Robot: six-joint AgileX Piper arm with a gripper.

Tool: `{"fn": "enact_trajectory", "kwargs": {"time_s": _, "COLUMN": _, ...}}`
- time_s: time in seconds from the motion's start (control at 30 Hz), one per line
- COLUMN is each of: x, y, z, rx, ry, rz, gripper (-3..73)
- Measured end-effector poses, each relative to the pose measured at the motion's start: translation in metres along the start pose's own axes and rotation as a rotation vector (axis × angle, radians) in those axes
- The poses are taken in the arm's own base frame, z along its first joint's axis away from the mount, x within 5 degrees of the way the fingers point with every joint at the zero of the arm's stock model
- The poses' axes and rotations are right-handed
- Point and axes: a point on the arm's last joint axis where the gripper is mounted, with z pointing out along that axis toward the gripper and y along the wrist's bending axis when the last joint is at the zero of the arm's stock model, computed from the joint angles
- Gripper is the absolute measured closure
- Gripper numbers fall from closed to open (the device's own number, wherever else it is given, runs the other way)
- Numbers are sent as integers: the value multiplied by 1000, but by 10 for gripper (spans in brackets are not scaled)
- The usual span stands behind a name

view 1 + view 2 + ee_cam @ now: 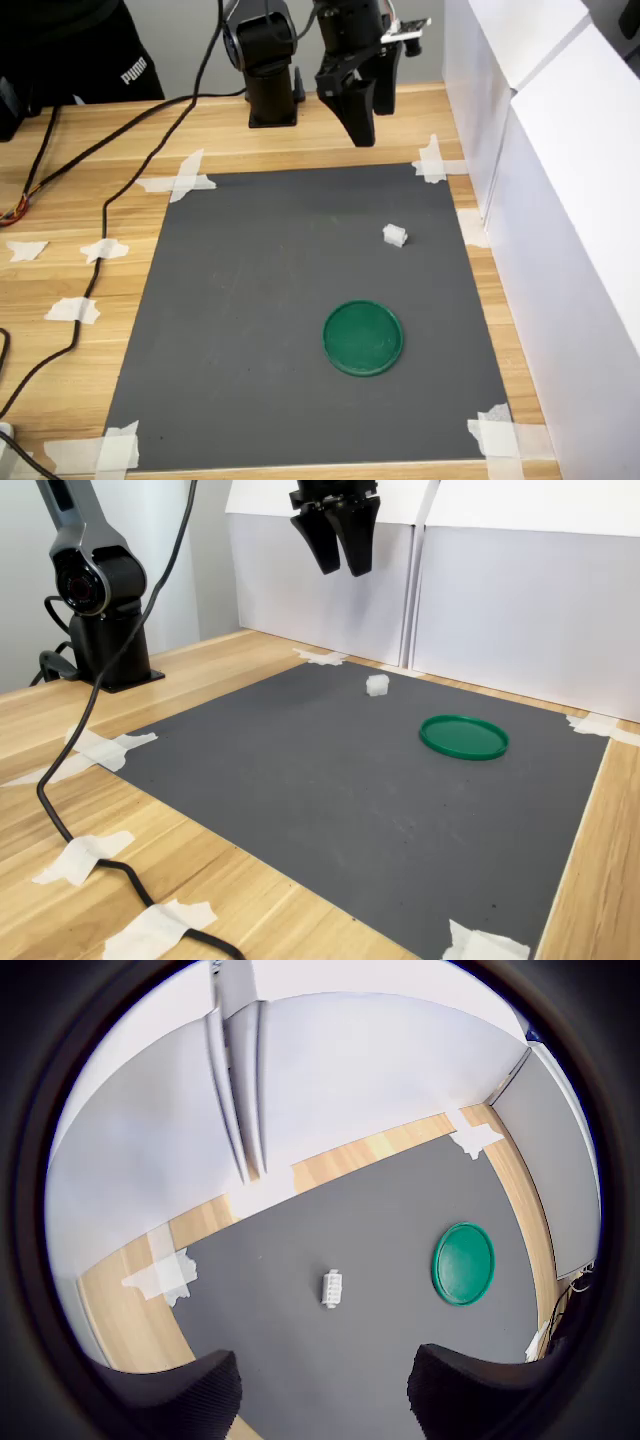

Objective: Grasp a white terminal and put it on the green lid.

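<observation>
The white terminal (395, 236) (331, 1288) (377, 685) is a tiny white block lying on the dark grey mat (250, 320), towards the first exterior view's right. The green lid (363, 338) (464, 1263) (464, 737), a flat round disc, rests on the mat nearer the front edge, apart from the terminal. My gripper (368, 125) (325, 1400) (340, 555) hangs high above the mat's far edge, well clear of both. Its black fingers (190, 1395) stand wide apart with nothing between them.
White boards (560, 200) wall off the first exterior view's right. The arm's black base (270, 90) stands behind the mat, with black cables (110, 210) trailing over the wooden table. White tape (180, 180) holds the mat's corners. A person in a black top (90, 50) sits at the back.
</observation>
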Motion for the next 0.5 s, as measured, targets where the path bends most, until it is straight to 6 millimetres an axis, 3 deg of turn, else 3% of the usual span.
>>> {"fn": "enact_trajectory", "kwargs": {"time_s": 0.17, "x": -3, "y": -3, "z": 11, "rx": -1, "ry": 4, "rz": 29, "gripper": -20}}
{"fn": "enact_trajectory", "kwargs": {"time_s": 0.5, "x": -4, "y": -11, "z": 64, "rx": -48, "ry": 99, "rz": 127, "gripper": -20}}
